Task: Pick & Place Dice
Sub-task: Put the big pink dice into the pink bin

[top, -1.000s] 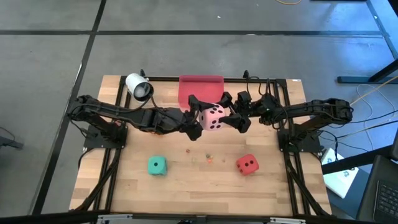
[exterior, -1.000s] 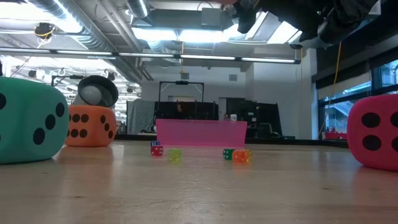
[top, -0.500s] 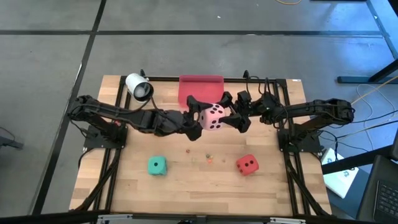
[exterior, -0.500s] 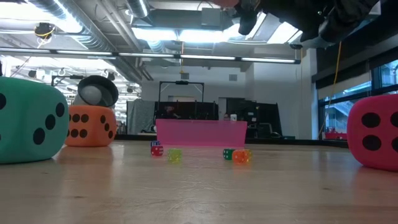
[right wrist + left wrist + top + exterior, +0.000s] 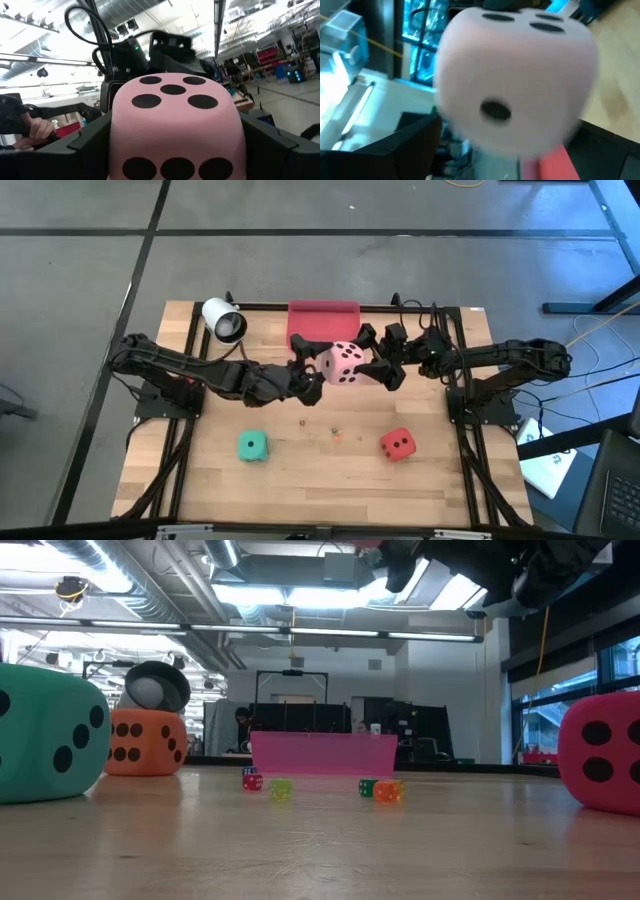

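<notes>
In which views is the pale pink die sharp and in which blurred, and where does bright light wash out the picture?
Left wrist view: the pale pink die fills the frame, soft and smeared. Right wrist view: it is sharper, its pips crisp. High view: even light, all clear, the die between the left gripper and right gripper. Low view: the ceiling lights glare; the near teal-green die is slightly soft.

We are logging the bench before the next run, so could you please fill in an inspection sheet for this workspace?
Surface: wooden table, bare between items.
Job's things: pink die held aloft between both arms; teal die and red die near the front; orange die at the back.
Clutter: tiny coloured dice; pink tray; white lamp-like object.
Grippers: right gripper holds the pink die; left gripper open beside it.
Cables: yellow cable on the floor.
Surroundings: workshop hall behind.
</notes>
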`<state>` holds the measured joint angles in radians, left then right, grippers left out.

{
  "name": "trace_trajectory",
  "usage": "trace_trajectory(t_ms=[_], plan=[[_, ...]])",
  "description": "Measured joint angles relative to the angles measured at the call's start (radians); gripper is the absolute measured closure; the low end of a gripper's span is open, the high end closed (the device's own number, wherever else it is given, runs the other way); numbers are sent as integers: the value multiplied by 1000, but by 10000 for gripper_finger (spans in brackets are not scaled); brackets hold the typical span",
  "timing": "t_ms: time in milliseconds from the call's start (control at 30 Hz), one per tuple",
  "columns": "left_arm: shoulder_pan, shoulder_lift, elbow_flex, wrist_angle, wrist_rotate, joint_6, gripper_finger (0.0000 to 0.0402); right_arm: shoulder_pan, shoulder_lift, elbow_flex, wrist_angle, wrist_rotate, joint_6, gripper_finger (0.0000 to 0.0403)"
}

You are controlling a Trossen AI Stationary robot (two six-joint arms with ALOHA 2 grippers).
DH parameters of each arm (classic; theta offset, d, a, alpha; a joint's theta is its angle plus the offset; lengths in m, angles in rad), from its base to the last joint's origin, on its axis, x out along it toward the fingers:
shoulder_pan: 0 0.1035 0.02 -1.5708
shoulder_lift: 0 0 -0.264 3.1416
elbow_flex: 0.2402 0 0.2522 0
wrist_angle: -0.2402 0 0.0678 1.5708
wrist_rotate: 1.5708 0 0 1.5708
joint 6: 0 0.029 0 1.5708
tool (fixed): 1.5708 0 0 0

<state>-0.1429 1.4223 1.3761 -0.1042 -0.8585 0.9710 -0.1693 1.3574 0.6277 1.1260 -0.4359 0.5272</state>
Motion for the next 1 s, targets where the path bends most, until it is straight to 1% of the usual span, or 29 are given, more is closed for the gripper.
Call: trace_trajectory(t_ms=[67, 133, 200, 267, 300, 400, 500, 533, 600, 667, 767, 933, 1000], plan=[[-17, -60, 0, -16, -41, 20, 27, -6, 0, 0, 14, -3, 8, 72], [-30, -137, 12, 3, -109, 26, 27, -10, 1, -9, -10, -35, 15, 73], [-37, -149, 20, 19, -165, 13, 27, -14, 8, -12, -54, -51, 14, 75], [-40, -154, 14, -20, -207, -1, 27, -21, -3, -4, -6, -43, 6, 75], [-40, -161, 18, -14, -211, -16, 27, -25, -5, -2, -2, -28, 0, 75], [-41, -182, 7, -99, -170, -103, 27, -39, 3, -5, -67, 17, -24, 75], [-48, -205, 7, -190, -56, -231, 27, -65, 0, 15, -150, 62, -68, 75], [-49, -205, -2, -264, -28, -274, 27, -72, 0, 32, -205, 81, -86, 75], [-51, -221, 5, -298, 22, -363, 27, -86, 1, 77, -342, 125, -131, 75], [-46, -243, 12, -348, 36, -430, 27, -87, 2, 133, -460, 146, -186, 75], [-37, -243, 9, -404, 51, -491, 27, -87, 2, 197, -563, 194, -243, 75], [-36, -245, 6, -459, 118, -556, 28, -111, 2, 294, -752, 221, -303, 75], [-35, -238, 2, -506, 138, -575, 29, -122, 3, 325, -820, 242, -324, 75]])
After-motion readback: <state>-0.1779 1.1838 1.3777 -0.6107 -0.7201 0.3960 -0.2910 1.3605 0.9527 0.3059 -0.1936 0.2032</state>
